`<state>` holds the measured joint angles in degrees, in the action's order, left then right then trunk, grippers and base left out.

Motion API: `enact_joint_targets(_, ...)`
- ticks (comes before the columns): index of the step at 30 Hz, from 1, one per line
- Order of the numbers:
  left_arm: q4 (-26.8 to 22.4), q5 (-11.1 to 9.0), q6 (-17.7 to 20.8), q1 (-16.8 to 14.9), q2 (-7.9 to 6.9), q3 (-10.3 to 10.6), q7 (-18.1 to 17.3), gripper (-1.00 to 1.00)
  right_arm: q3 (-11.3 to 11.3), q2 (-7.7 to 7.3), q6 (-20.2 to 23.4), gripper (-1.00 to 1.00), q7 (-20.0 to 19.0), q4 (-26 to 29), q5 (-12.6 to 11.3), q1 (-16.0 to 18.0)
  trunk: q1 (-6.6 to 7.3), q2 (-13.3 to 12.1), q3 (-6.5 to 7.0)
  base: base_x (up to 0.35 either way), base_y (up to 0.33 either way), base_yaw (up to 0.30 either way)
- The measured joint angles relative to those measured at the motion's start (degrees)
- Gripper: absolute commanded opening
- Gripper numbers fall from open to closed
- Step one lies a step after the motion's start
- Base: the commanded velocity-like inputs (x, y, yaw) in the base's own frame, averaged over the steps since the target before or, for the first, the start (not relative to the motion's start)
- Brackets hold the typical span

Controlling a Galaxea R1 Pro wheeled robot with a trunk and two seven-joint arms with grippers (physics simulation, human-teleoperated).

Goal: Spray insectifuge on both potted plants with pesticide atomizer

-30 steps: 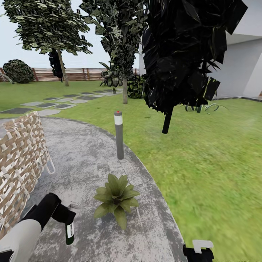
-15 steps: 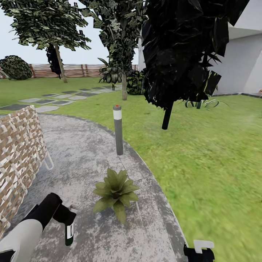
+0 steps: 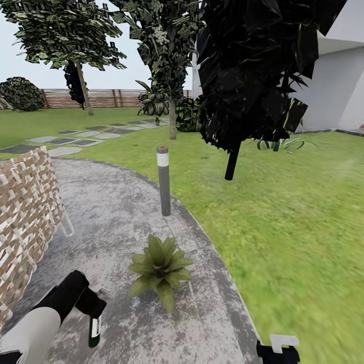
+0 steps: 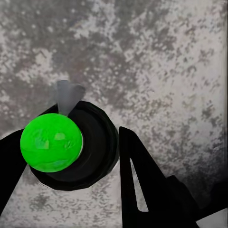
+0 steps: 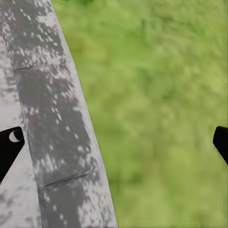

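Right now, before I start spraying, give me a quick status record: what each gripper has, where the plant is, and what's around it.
left gripper: shut on the atomizer, a dark bottle with a green cap, hanging down over the patio
right gripper: open, holding nothing, above the patio edge and lawn
potted plant: low green rosette on the paving, ahead and to the right of the atomizer
bollard light: upright, behind the plant
wicker chair: on the left
second plant: not identifiable from here
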<state>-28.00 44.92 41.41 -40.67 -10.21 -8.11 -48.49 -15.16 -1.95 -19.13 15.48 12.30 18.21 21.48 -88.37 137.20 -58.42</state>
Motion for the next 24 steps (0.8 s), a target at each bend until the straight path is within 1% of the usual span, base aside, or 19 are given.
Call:
enact_joint_targets(5, 0.1, -0.1, -0.1, 0.0, 0.20, 0.2, 0.0, -1.00, 0.0, 0.00, 0.0, 1.00, 0.1, 0.1, -0.1, 0.0, 0.00, 0.0, 0.00, 0.190, -0.193, 0.000)
enact_joint_targets(10, 0.2, -0.1, 0.0, 0.0, 0.15, 1.8, -0.5, -1.00, 0.0, 0.00, 0.0, 1.00, 0.1, 0.1, -0.1, 0.0, -0.02, 0.0, 0.00, 0.051, -0.209, 0.000)
enact_joint_targets(11, 0.2, -0.1, 0.1, 0.0, 0.09, 2.5, -1.7, -1.00, 0.0, 0.00, 0.0, 1.00, 0.0, 0.1, -0.1, 0.0, -0.01, 0.0, 0.00, 0.074, -0.049, 0.000)
enact_joint_targets(15, 0.2, 0.4, -0.1, 0.0, -0.67, 6.7, -9.3, -1.00, 0.0, 0.00, 0.0, 1.00, 0.0, 0.1, -0.1, 0.0, -0.01, 0.0, 0.00, 0.063, -0.017, 0.000)
enact_joint_targets(16, 0.1, 1.0, -0.5, 0.0, -2.43, 9.6, -12.6, -1.00, 0.0, 0.00, 0.0, 1.00, 0.0, 0.1, -0.1, 0.0, -0.02, 0.0, 0.00, 0.007, -0.001, 0.000)
enact_joint_targets(17, 0.1, 1.0, -0.7, 0.0, -3.63, 10.2, -13.2, -1.00, 0.0, 0.00, 0.0, 1.00, 0.0, 0.1, -0.1, 0.0, -0.02, 0.0, 0.00, 0.005, -0.001, 0.000)
enact_joint_targets(19, 0.2, 0.9, -0.7, 0.0, -5.10, 10.4, -13.5, -1.00, 0.0, 0.00, 0.0, 1.00, 0.0, 0.1, -0.1, 0.0, -0.02, 0.0, 0.00, 0.003, 0.000, 0.000)
enact_joint_targets(21, 0.2, 0.9, -0.8, 0.1, -6.20, 10.6, -13.7, -1.00, 0.0, 0.00, 0.0, 1.00, 0.0, 0.1, -0.1, 0.0, -0.02, 0.0, 0.00, 0.001, 0.000, 0.000)
enact_joint_targets(24, 0.2, 0.8, -0.7, 0.1, -6.61, 10.9, -13.7, -1.00, 0.0, 0.00, 0.0, 1.00, 0.0, 0.1, -0.1, 0.0, -0.02, 0.0, -0.13, 0.000, 0.000, 0.000)
